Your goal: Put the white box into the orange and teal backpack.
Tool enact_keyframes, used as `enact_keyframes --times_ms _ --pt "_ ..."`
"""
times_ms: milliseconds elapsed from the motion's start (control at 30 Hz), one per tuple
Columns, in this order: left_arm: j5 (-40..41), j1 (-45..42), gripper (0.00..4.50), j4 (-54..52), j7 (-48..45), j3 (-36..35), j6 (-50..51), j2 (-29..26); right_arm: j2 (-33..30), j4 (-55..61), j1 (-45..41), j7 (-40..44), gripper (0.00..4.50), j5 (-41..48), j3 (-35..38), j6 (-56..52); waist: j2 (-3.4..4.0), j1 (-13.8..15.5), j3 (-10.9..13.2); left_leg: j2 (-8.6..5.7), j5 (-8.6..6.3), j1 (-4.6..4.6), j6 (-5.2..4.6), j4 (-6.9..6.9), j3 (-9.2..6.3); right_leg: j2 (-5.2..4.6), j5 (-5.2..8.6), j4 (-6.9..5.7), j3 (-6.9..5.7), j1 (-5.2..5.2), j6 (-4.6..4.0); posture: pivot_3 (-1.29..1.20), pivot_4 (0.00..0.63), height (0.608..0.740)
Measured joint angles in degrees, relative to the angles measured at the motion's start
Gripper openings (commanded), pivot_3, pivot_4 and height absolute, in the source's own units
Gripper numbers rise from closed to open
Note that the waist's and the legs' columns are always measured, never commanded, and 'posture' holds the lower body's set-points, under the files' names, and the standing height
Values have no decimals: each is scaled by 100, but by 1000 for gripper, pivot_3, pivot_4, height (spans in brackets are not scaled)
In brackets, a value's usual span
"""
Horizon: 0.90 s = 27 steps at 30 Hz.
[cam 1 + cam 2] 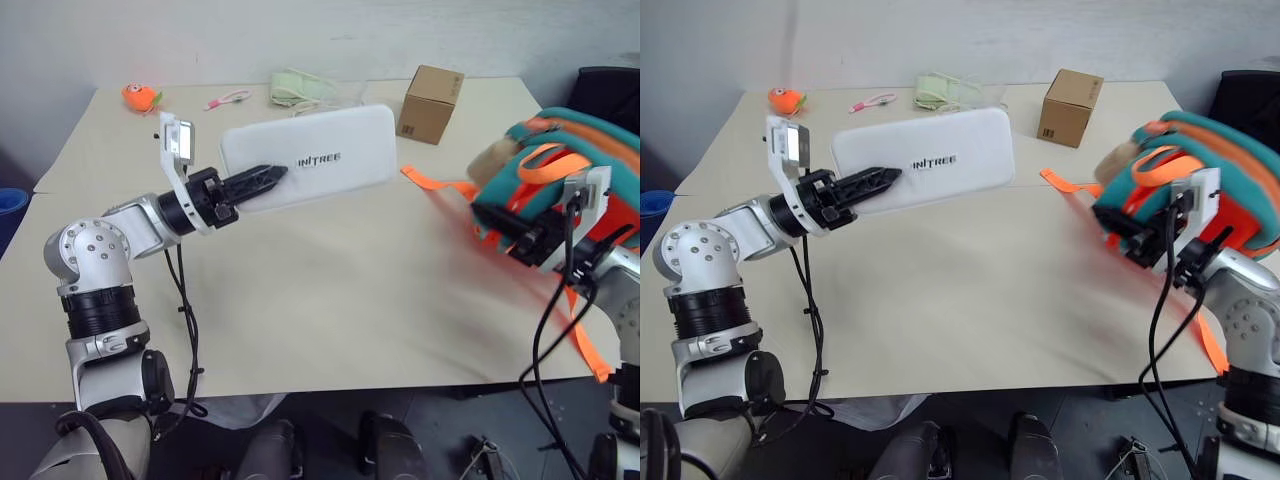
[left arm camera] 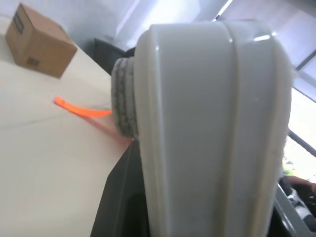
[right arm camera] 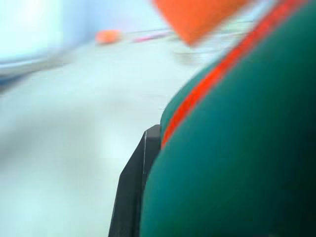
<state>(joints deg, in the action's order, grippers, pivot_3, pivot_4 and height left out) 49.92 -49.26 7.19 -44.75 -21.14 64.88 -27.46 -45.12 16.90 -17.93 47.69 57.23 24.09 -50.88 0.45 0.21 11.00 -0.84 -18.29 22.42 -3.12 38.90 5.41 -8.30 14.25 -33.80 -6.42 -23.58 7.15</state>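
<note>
A: Where's the white box (image 1: 310, 158) right now?

B: Up off the tan table (image 1: 330, 290), pinched at its near end by the left gripper (image 1: 262, 179), whose black fingers are clamped on it. Its long axis runs roughly level across the scene, the free end pointing toward the robot's right.

A: And the orange and teal backpack (image 1: 575, 170)?

B: At the table's right edge, well apart from the box's free end. The right gripper (image 1: 492, 222) is pressed into its teal trim; I judge it clenched on the fabric, though the fingertips are buried and I can't make out the exact hold.

A: So what does the next move turn on?

B: The box's free end already faces the bag, so the left arm would carry it sideways, lengthwise. I can't tell whether the backpack's mouth is open toward it.

A: Anything in the way?

B: An orange strap (image 1: 435, 183) trails on the table between them, and a brown cardboard box (image 1: 431, 104) stands just behind that path. The middle of the table gives open room; the bag sits close to the edge, so a hard push could shove it off
</note>
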Motion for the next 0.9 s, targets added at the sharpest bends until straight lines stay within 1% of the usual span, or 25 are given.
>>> enact_keyframes --times_ms 100,267,467,567,633,700,800,900 --pt "-55 -109 1210 21 -279 173 -446 -13 -546 985 484 516 17 1077 181 -516 -13 17 6 0 -7 -2 -7 4 2 -1 0 4 0 5 0 0 150 740" --pt "20 -109 1210 -69 -720 440 -630 -1 -1039 1519 1177 793 17 1862 522 -828 -46 86 26 -2 -23 -2 -12 16 10 -18 -8 4 4 8 3 0 150 740" --pt "149 187 1210 -548 -1287 796 -749 -95 -1210 1434 1481 739 17 2008 696 -823 -50 129 28 1 -24 0 -14 14 8 -22 -9 11 21 6 1 0 150 740" --pt "-282 281 1210 -614 -1479 1141 -1473 -65 -1376 1409 1738 900 17 2052 834 -890 -52 159 29 -2 -24 1 -15 17 7 -22 -11 17 15 11 0 0 150 740" --pt "-495 201 1210 -468 -1457 1282 -1863 117 -1450 1380 1816 978 17 2101 910 -928 -52 192 29 -4 -27 1 -17 19 10 -25 -21 31 14 13 1 0 150 740" --pt "-527 -64 1210 -91 -1334 1278 -1993 260 -1526 1365 1882 1065 17 2174 1039 -951 -61 235 34 -2 -27 10 -20 20 9 -25 -33 37 15 8 -2 0 150 740" --pt "-526 -400 1210 284 -1350 1172 -2065 186 -1654 1375 2070 1228 17 2347 1309 -1056 -62 261 35 8 -24 14 -28 19 9 -24 -36 36 13 5 -5 0 150 740" --pt "-577 -406 1210 278 -1627 1266 -2178 13 -1694 1417 2207 1294 17 2492 1516 -1121 -62 254 35 12 -27 15 -25 18 11 -14 -33 40 -4 4 -9 0 150 740"
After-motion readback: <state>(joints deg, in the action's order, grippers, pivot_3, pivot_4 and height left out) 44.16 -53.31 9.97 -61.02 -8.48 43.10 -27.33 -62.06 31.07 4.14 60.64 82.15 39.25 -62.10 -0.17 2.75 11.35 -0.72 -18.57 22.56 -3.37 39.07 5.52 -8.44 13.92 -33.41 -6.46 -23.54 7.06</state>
